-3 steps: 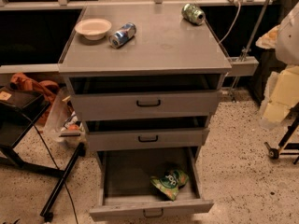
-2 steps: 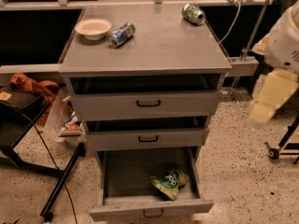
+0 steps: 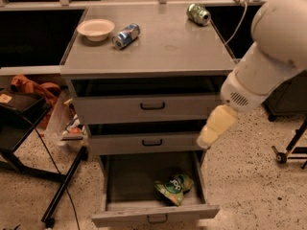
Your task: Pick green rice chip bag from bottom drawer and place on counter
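- The white robot arm (image 3: pixel 268 56) reaches in from above and to the right of the bottom drawer (image 3: pixel 129 181)
- The desk (image 3: pixel 172 47), a flat grey cabinet top, sits straight above the bottom drawer
- The bottom drawer is pulled wide open, with two shallower drawers (image 3: pixel 110 110) stacked above it, each slightly open
- The pincer (image 3: pixel 207 138) hangs above the bottom drawer's right rear corner, level with the middle drawer front; I cannot tell whether it is open or closed
- The green rice chip bag (image 3: pixel 173 187) lies crumpled inside the bottom drawer, front right
- A white bowl (image 3: pixel 96 28), a blue can (image 3: pixel 126 36) and a green can (image 3: pixel 198 14), both on their sides, rest on the desk far above the bottom drawer
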